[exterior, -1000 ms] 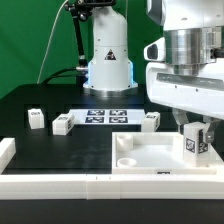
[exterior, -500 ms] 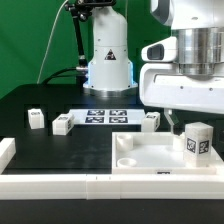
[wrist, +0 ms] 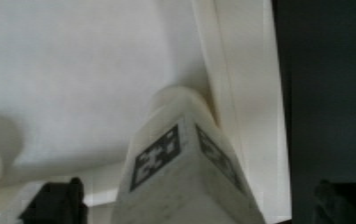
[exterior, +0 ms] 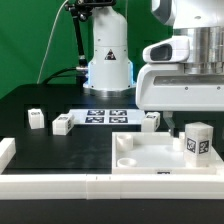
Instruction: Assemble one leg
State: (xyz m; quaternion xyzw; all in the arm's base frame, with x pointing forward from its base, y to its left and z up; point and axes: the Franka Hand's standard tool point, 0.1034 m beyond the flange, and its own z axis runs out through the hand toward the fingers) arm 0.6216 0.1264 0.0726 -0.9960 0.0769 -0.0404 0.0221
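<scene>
A leg, a small white cuboid with a black-and-white tag, stands upright in the tabletop's corner socket at the exterior view's right. The large flat white tabletop lies at the front right. My gripper hangs just above the leg, open and empty. In the wrist view the leg rises between my two dark fingertips, which stand wide apart and clear of its sides. Three more legs lie on the black table: one, one and one.
The marker board lies behind the tabletop in front of the robot base. A white raised rail runs along the table's front, with an end piece at the exterior view's left.
My gripper has let go of the leg and shifted slightly sideways. The leg stays upright in the corner socket.
</scene>
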